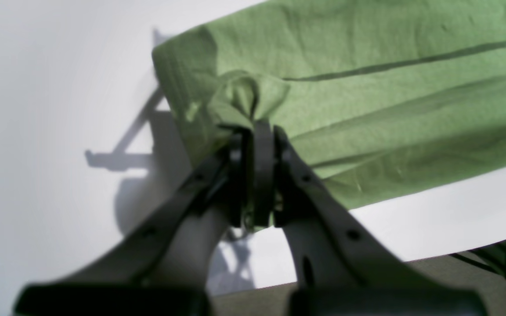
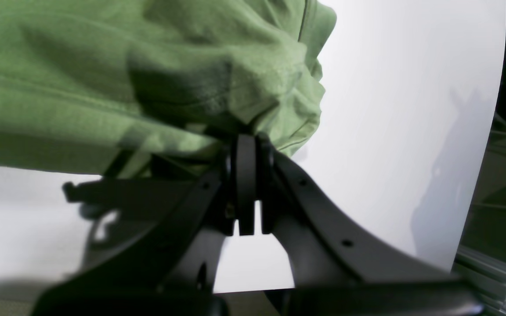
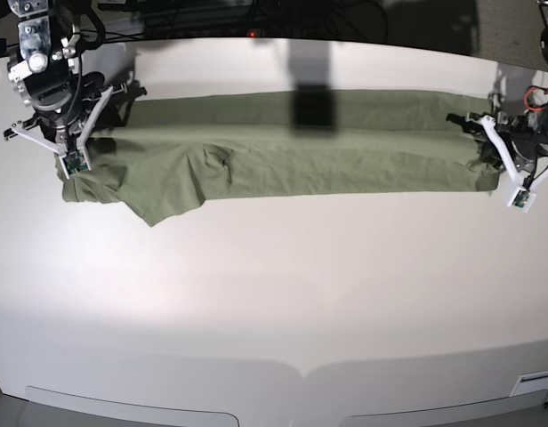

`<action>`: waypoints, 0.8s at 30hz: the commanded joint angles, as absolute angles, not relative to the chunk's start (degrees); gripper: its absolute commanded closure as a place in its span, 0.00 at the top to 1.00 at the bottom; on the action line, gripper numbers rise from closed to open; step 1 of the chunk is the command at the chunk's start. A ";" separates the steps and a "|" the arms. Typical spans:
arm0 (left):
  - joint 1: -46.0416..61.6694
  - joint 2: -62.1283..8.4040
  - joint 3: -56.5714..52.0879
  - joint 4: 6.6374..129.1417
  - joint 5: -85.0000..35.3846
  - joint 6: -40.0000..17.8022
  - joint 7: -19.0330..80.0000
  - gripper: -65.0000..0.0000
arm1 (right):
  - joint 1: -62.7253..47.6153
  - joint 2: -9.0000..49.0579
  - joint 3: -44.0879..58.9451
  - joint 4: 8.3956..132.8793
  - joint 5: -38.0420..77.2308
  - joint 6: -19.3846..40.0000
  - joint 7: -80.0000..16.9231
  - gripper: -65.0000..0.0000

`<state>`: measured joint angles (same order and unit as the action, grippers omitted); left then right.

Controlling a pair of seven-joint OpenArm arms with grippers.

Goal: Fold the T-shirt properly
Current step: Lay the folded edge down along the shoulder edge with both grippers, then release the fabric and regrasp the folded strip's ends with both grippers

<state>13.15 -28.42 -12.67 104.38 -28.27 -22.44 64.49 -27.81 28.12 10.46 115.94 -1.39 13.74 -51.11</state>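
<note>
The sage-green, thin cotton-like T-shirt [image 3: 283, 147] lies stretched into a long, narrow band across the far half of the white, smooth surface [image 3: 274, 294]. Its long axis runs side to side in the base view, from one arm to the other. The band appears folded lengthwise: a straight dark crease line runs along it in the left wrist view, and a lighter and a darker strip lie side by side in the base view. The fabric is matte, finely wrinkled and soft. At the base view's left end, a loose flap hangs toward the near edge and comes to a blunt point; the cloth there is bunched and rumpled. The opposite end is squarer and flatter. No print or writing can be read in any view.

The left claw [image 1: 262, 127], black with 2 curved fingers, is pressed together on a small gathered tuck of the T-shirt [image 1: 367, 87] at its corner, at the base view's right end [image 3: 487, 147]. The right claw [image 2: 246, 138], of the same black build, is pinched tight on a thick bunch of the T-shirt [image 2: 103, 79] at the base view's left end [image 3: 74, 151], where a stitched hem is visible.

Both arms cast sharp shadows on the surface. A dark rectangular shadow crosses the band near its middle.
</note>
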 commanded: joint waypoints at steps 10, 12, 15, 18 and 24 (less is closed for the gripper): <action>12.56 -29.54 -13.15 105.38 -27.86 -22.04 63.33 0.06 | -27.66 29.04 10.92 116.99 -2.55 12.75 -51.07 0.42; 12.56 -29.54 -13.15 105.38 -27.86 -22.04 63.37 0.19 | -27.64 29.04 10.92 116.99 -2.55 12.75 -51.07 0.42; 12.56 -29.56 -13.15 105.38 -27.83 -22.04 63.42 0.32 | -27.64 29.04 10.92 116.99 -2.55 12.75 -51.00 0.42; 12.56 -29.56 -13.15 105.38 -26.74 -22.04 63.48 0.36 | -27.64 29.04 10.92 116.99 -2.55 12.75 -50.94 0.42; 12.53 -29.56 -13.15 105.38 -18.26 -21.80 64.03 0.36 | -27.62 29.04 10.92 116.99 -2.55 12.27 -49.58 0.42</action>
